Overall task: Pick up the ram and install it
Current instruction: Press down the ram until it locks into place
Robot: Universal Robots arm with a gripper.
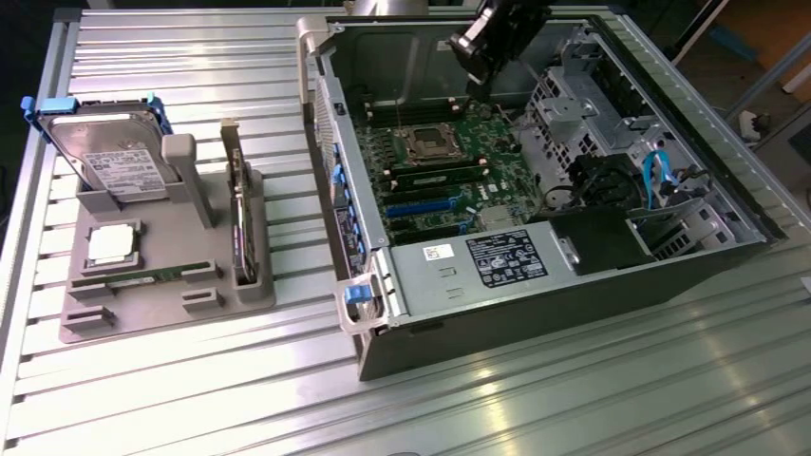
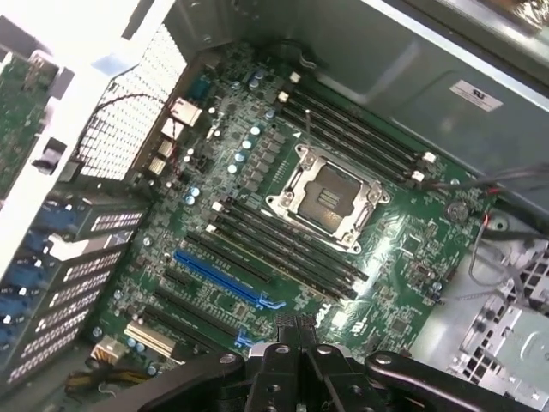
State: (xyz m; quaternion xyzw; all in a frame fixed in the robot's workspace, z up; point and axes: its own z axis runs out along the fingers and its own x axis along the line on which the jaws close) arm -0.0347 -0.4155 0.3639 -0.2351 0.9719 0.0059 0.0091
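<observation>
We have the pincer (image 2: 296, 339) hovering above the open computer case (image 1: 380, 228), its fingers pressed together and holding nothing. In the wrist view it looks straight down on the motherboard (image 2: 257, 223), near the empty processor socket (image 2: 326, 197) and the dark memory slots (image 2: 283, 245) beside it. The ram (image 1: 150, 275) appears to stand in a slot on the motherboard, though it is hard to make out clearly there. So the pick-up is already done. The next move calls for shut fingers and a square press down on that thin stick.
</observation>
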